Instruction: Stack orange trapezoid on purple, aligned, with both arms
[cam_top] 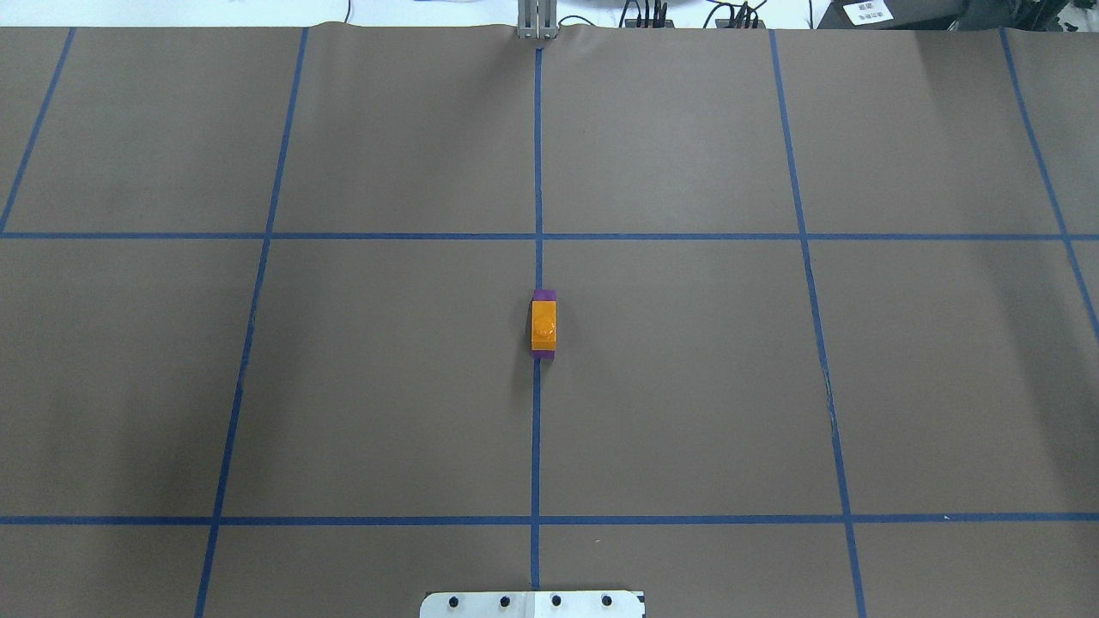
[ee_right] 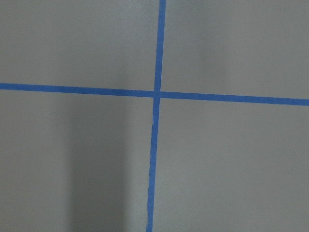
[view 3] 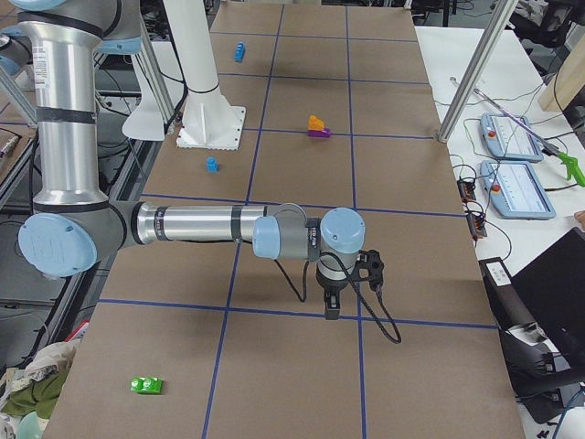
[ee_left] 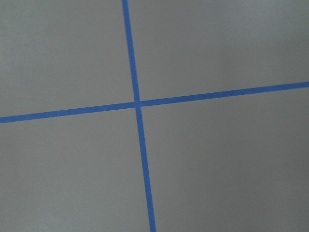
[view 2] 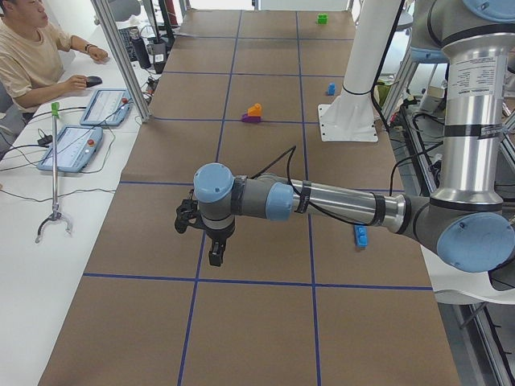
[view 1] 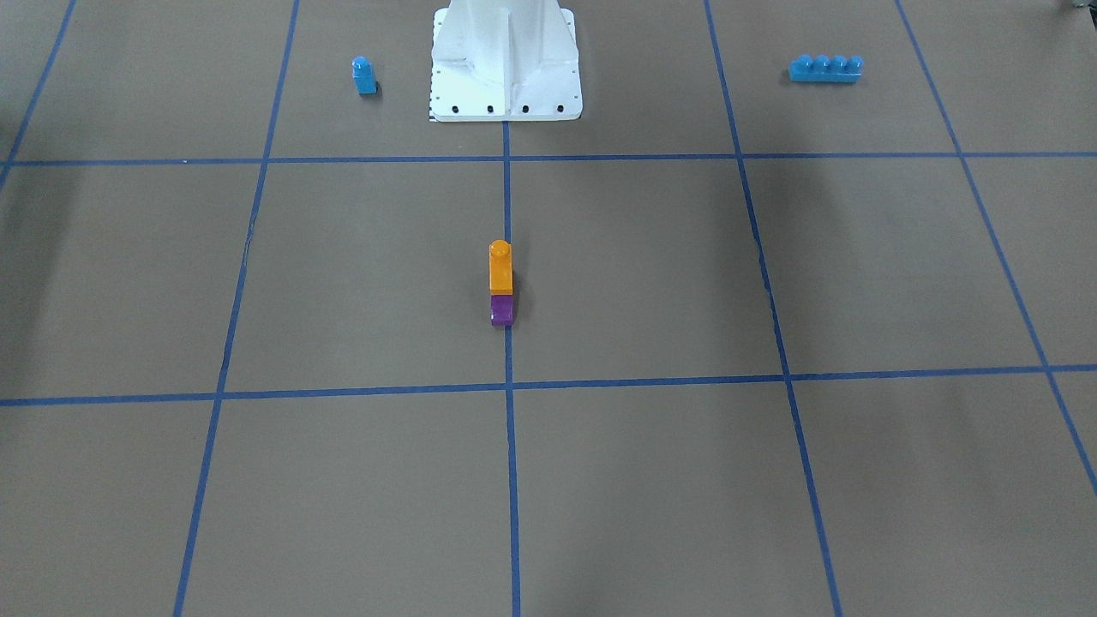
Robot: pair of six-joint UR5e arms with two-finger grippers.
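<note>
The orange trapezoid (view 1: 500, 270) sits on top of the purple brick (view 1: 502, 310) at the table's middle, on the centre tape line. The stack also shows in the overhead view, with the orange brick (cam_top: 543, 326) covering most of the purple one (cam_top: 544, 295). My left gripper (view 2: 216, 256) shows only in the exterior left view, far from the stack and pointing down; I cannot tell if it is open or shut. My right gripper (view 3: 331, 306) shows only in the exterior right view, also far from the stack; I cannot tell its state. Both wrist views show only tape lines.
A small blue single-stud brick (view 1: 364, 75) stands beside the white pedestal (view 1: 506, 60). A long blue four-stud brick (view 1: 825, 68) lies on the pedestal's other side. A green brick (view 3: 146, 385) lies near the table's end. An operator (view 2: 32, 56) sits at the side table.
</note>
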